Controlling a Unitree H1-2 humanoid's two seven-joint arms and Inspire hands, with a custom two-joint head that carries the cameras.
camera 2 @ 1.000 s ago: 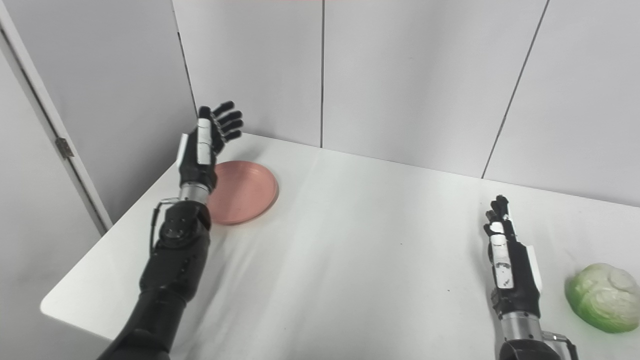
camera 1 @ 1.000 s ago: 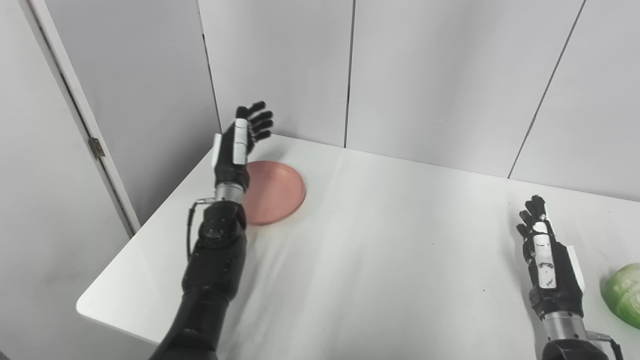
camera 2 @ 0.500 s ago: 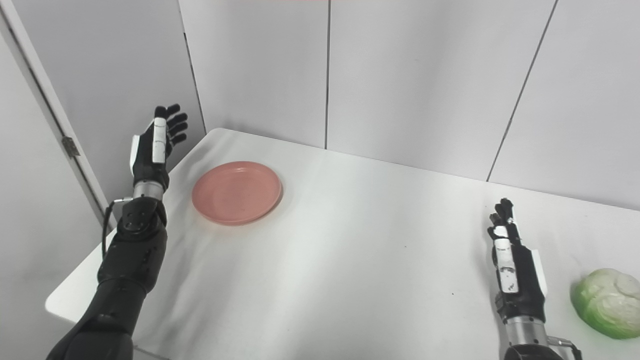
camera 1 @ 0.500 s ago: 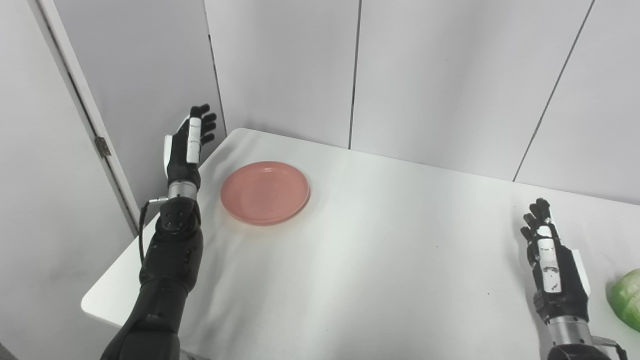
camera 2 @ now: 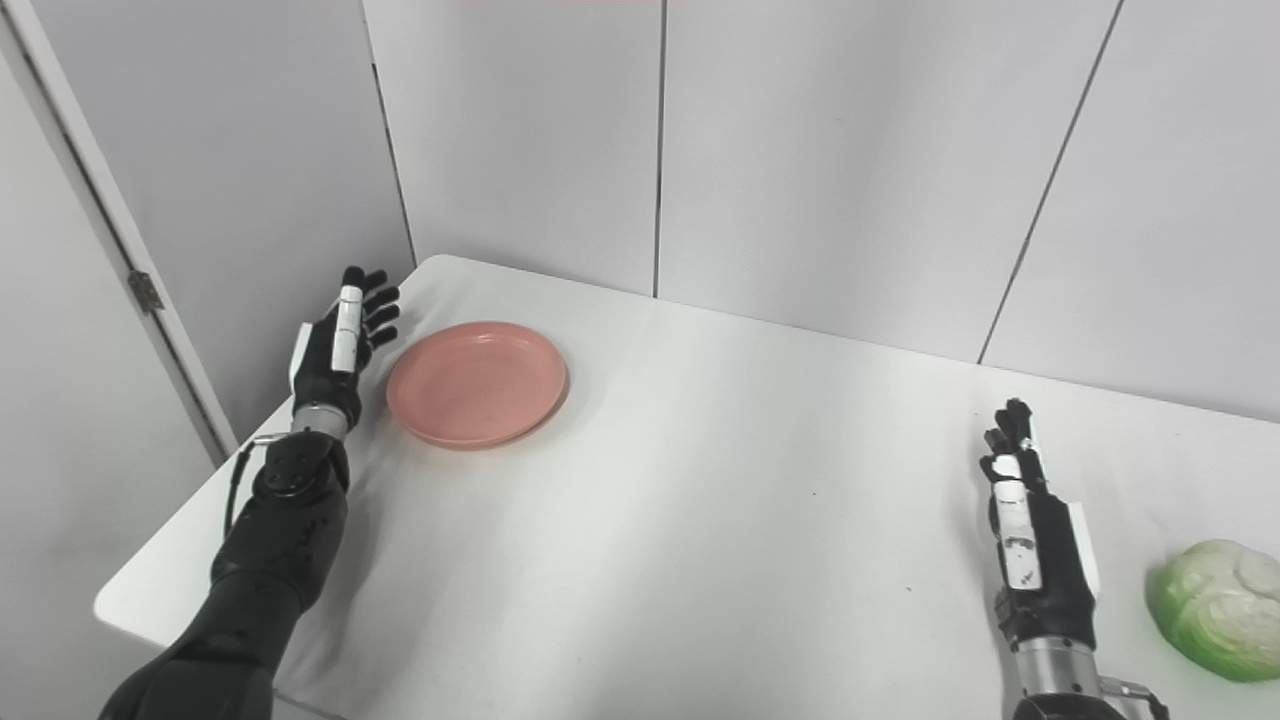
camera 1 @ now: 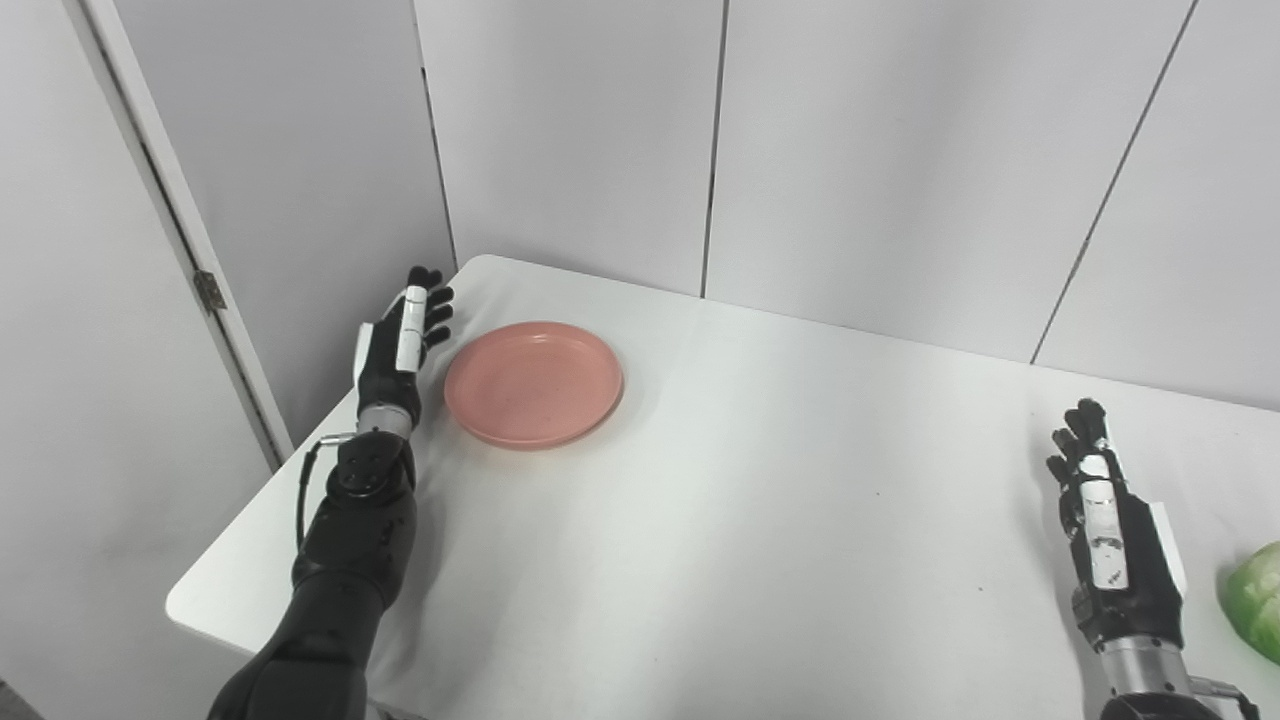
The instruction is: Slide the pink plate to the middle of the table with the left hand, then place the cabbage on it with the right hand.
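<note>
The round pink plate (camera 1: 534, 383) lies flat near the table's far left corner. My left hand (camera 1: 400, 338) stands edge-on just left of the plate's rim, open with fingers stretched upward, a small gap from the plate. A pale green cabbage (camera 2: 1215, 609) rests at the table's right side, partly cut off in the left eye view. My right hand (camera 2: 1030, 545) is upright and open over the table, to the left of the cabbage and not touching it.
The white table (camera 1: 760, 520) has its left edge close beside my left arm. Grey wall panels (camera 1: 870, 150) stand behind the table's far edge. A door with a hinge (camera 1: 209, 290) is at the left.
My left hand has swung from over the plate out to its left side, then come down closer to the rim. The camera shifted slightly. My right hand has hardly moved.
</note>
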